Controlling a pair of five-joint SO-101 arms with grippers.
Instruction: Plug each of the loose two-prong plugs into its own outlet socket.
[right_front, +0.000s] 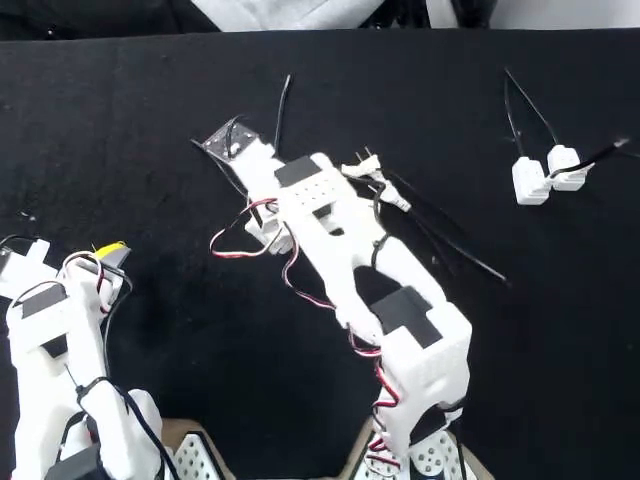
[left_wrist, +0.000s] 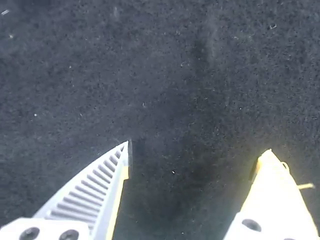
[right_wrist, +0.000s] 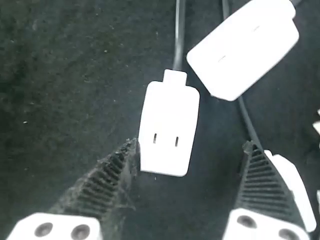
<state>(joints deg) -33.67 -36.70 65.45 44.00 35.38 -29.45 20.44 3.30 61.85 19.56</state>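
Nearest, well left of the right gripper (right_wrist: 190, 145), the left gripper (left_wrist: 196, 150) gapes wide over the bare black table (left_wrist: 150, 60) and holds nothing. The right gripper is also spread and grips nothing. Its fingers stand either side of a white socket (right_wrist: 167, 130), whose two slots face it. Just beyond lies a corded block (right_wrist: 245, 47). A plug (right_front: 368, 168) lies near, to the right gripper's right, prongs showing. A white pair (right_front: 530, 182) with cords sits well to the right gripper's right.

Readable text: none that I can make out from here.
On the outlet socket (right_wrist: 167, 131): plain white face, no legible lettering.
On the table (right_front: 120, 130): plain black cloth, no signs or numbers.
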